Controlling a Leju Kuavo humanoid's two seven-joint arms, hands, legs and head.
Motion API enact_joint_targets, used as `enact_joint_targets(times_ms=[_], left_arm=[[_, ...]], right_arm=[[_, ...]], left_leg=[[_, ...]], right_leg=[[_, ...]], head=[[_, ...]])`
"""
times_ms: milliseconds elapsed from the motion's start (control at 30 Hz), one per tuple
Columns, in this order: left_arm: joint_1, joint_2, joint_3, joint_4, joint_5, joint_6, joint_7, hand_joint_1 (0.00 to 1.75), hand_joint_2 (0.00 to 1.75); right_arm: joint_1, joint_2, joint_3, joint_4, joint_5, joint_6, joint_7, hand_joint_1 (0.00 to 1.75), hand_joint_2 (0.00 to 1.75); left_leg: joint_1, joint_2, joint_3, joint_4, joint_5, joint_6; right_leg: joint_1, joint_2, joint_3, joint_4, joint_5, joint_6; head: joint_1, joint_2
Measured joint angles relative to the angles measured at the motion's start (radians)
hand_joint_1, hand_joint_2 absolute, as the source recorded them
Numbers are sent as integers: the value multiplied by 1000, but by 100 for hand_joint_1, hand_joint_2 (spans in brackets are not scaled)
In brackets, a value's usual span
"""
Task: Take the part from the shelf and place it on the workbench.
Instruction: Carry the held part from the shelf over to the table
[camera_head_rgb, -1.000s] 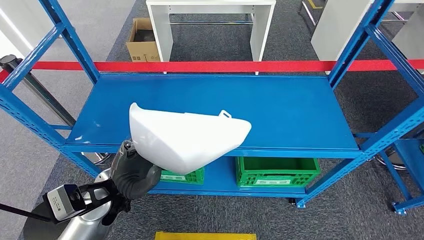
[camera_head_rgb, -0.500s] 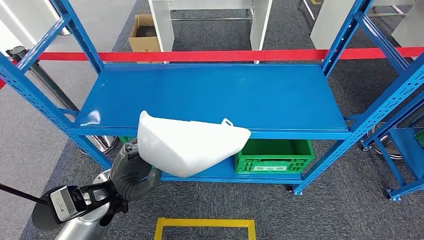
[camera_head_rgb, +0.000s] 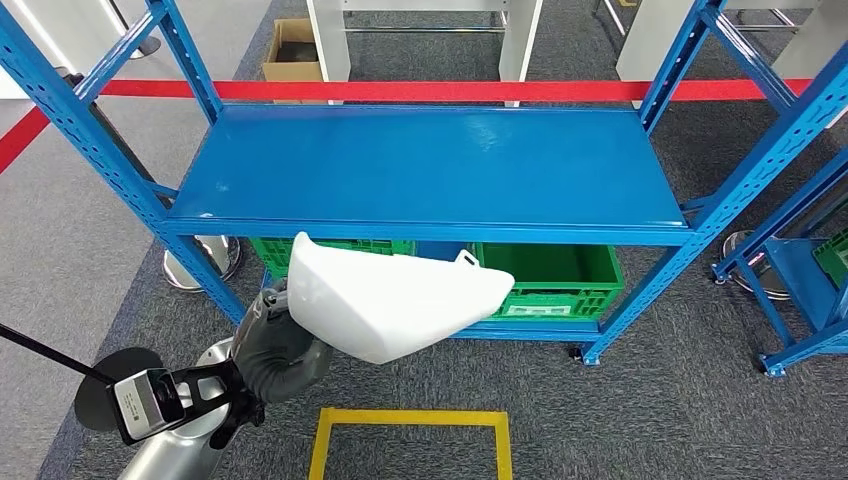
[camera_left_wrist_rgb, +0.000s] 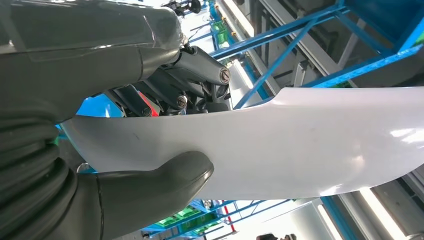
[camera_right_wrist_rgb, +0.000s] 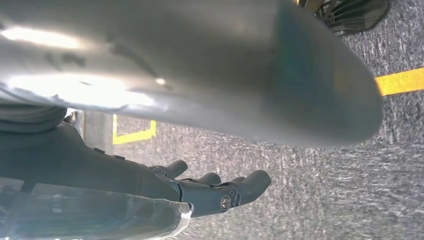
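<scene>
The part (camera_head_rgb: 395, 305) is a large white curved plastic shell with a small tab at its far edge. My left hand (camera_head_rgb: 275, 335) grips it at its near left end and holds it in the air, in front of the blue shelf (camera_head_rgb: 430, 170) and below its top board. In the left wrist view the thumb (camera_left_wrist_rgb: 150, 195) presses on the part's (camera_left_wrist_rgb: 300, 140) smooth white face, with the dark fingers behind its edge. My right hand (camera_right_wrist_rgb: 200, 187) hangs over grey carpet, its fingers loosely extended and holding nothing.
Green crates (camera_head_rgb: 555, 270) sit on the shelf's lower level. A yellow tape rectangle (camera_head_rgb: 410, 420) marks the carpet near my feet. Beyond the shelf run a red barrier tape (camera_head_rgb: 420, 90), a cardboard box (camera_head_rgb: 290, 50) and a white table (camera_head_rgb: 420, 30). Another blue rack (camera_head_rgb: 800, 270) stands right.
The whole view has shifted: the shelf now lies farther off and higher in the picture, so the camera has moved back. The part stays gripped in my left hand.
</scene>
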Motion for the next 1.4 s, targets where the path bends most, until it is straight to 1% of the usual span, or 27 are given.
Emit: enact_joint_targets(times_ms=[100, 133, 200, 267, 300, 333, 400, 433, 500, 533, 600, 667, 700, 767, 800, 833, 867, 933, 1000, 1033, 1100, 1167, 1200, 1267, 1333, 1367, 1400], left_arm=[[-2, 9, 6, 2, -2, 16, -7, 175, 175], [-1, 13, 8, 2, -2, 19, -9, 175, 175], [-1, 20, 10, -1, -2, 21, -9, 175, 175], [-1, 23, 10, -7, -6, 19, -5, 175, 175], [-1, 23, 9, -10, -11, 18, 1, 175, 175], [-1, 23, 8, -12, -16, 16, 9, 175, 175], [-4, 24, 5, -15, -24, 14, 24, 175, 175], [-9, 24, 3, -17, -26, 13, 29, 175, 175], [-25, 25, -2, -20, -25, 11, 33, 175, 175], [-33, 26, -4, -20, -23, 9, 32, 175, 175], [-43, 31, -7, -18, -17, 6, 31, 175, 175], [-52, 35, -13, -14, -11, 5, 30, 175, 175], [-56, 37, -17, -12, -7, 4, 30, 175, 175], [-60, 37, -26, -9, 1, 5, 28, 175, 175], [-61, 37, -30, -8, 3, 6, 26, 175, 175], [-62, 37, -37, -6, 5, 6, 25, 175, 175], [-62, 37, -44, -5, 7, 7, 24, 175, 175], [-59, 37, -59, -4, 10, 10, 22, 175, 175], [-51, 37, -76, -5, 4, 13, 18, 175, 175], [-45, 36, -84, -6, -4, 14, 17, 175, 175], [-32, 35, -100, -10, -24, 13, 18, 175, 175], [-18, 33, -113, -21, -41, 11, 31, 175, 175], [-11, 32, -118, -26, -47, 10, 38, 175, 175], [4, 32, -123, -32, -53, 10, 48, 175, 175], [20, 34, -126, -35, -55, 11, 50, 175, 175], [28, 34, -127, -37, -56, 12, 50, 175, 175], [34, 35, -127, -40, -58, 13, 50, 175, 175]], right_arm=[[1, -1, 2, 0, 13, 11, 1, 0, 0], [1, -2, 2, 0, 14, 12, 2, 0, 0], [-2, -4, 4, 0, 16, 15, 1, 0, 0], [-4, -6, 9, 0, 21, 18, -3, 0, 0], [-4, -7, 12, 0, 25, 19, -7, 0, 0], [-4, -9, 14, 0, 29, 21, -11, 0, 0], [-5, -13, 17, 0, 34, 23, -18, 0, 0], [-6, -15, 17, 0, 35, 23, -20, 0, 0], [-7, -19, 18, 0, 34, 24, -23, 0, 0], [-8, -21, 19, 0, 32, 24, -24, 0, 0], [-8, -25, 19, 0, 26, 23, -26, 0, 0], [-6, -29, 18, 0, 20, 21, -27, 0, 0], [-5, -31, 18, 0, 16, 19, -27, 0, 0], [-4, -34, 16, 0, 4, 14, -24, 0, 0], [-4, -35, 14, 0, -5, 11, -21, 0, 0], [-4, -35, 11, 0, -15, 8, -17, 0, 0], [-4, -34, 6, 0, -25, 5, -14, 0, 0], [-1, -31, -6, 0, -43, 0, -9, 0, 0], [2, -28, -18, -1, -56, -4, -10, 0, 0], [3, -25, -24, -1, -61, -7, -11, 0, 0], [9, -19, -36, -1, -70, -11, -18, 0, 0], [19, -14, -46, -1, -75, -13, -30, 0, 0], [22, -11, -50, -1, -75, -14, -37, 0, 0], [27, -6, -56, -2, -73, -15, -52, 0, 0], [31, -4, -60, -3, -68, -15, -64, 0, 0], [34, -3, -60, -3, -65, -15, -68, 0, 0], [36, -3, -60, -4, -61, -14, -73, 0, 0]], left_leg=[[2, -2, -13, 5, 15, -15], [3, -4, -20, 15, -1, -21], [7, -9, -49, 88, -82, -34], [9, -11, -87, 227, -178, -42], [10, -11, -97, 286, -201, -43], [10, -11, -93, 317, -201, -43], [9, -11, -24, 258, -150, -39], [9, -12, 36, 182, -128, -34], [5, -13, 145, 25, -124, -24], [3, -14, 174, -20, -132, -20], [0, -13, 175, -44, -128, -7], [3, -9, 153, -47, -106, 11], [5, -7, 140, -49, -94, 18], [3, -2, 112, -48, -72, 26], [1, 1, 99, -46, -62, 27], [0, 6, 86, -44, -54, 27], [-1, 10, 74, -41, -47, 26], [-1, 21, 55, -30, -39, 22], [-4, 36, 46, -20, -35, 15], [-6, 44, 43, -17, -33, 11], [-7, 58, 37, -12, -28, 2], [-3, 41, 24, 7, -45, -10], [0, 24, 7, 43, -70, -17], [6, -5, -48, 175, -144, -27], [7, -8, -92, 290, -184, -30], [7, -9, -88, 295, -174, -28], [7, -13, -64, 255, -147, -24]], right_leg=[[3, -1, -8, -22, -1, -24], [2, -3, -17, -22, 9, -34], [0, -6, -43, -22, 32, -49], [0, -7, -74, -21, 57, -52], [0, -7, -89, -20, 70, -52], [0, -8, -105, -20, 81, -51], [1, -8, -131, -20, 103, -47], [1, -7, -140, -19, 113, -44], [3, -7, -153, -19, 132, -35], [4, -7, -156, -21, 142, -29], [2, -7, -160, -29, 161, -16], [1, -6, -176, -12, 136, -7], [0, -5, -191, 23, 96, -4], [0, -5, -226, 149, -6, 1], [0, -5, -239, 215, -34, 3], [1, -5, -240, 261, -37, 4], [1, -5, -226, 273, -14, 4], [1, -15, -146, 185, 44, 1], [6, -37, -50, 43, 46, -4], [9, -43, -24, -4, 33, -8], [11, -33, -16, -32, 20, -20], [6, -19, -23, -36, 22, -33], [3, -13, -27, -37, 26, -40], [3, -1, -37, -37, 35, -49], [5, 13, -46, -36, 42, -52], [6, 21, -48, -36, 45, -52], [8, 30, -48, -36, 47, -51]], head=[[0, 0], [-1, 0], [-4, 0], [-7, 0], [-7, 0], [-7, 0], [-7, 0], [-7, 0], [-7, 0], [-7, 0], [-7, 0], [-5, 0], [-2, 0], [3, 0], [4, 0], [4, 0], [4, 0], [4, 0], [4, 0], [4, 0], [2, 0], [1, 0], [0, 0], [-1, 0], [-1, 0], [-1, 0], [-1, 0]])
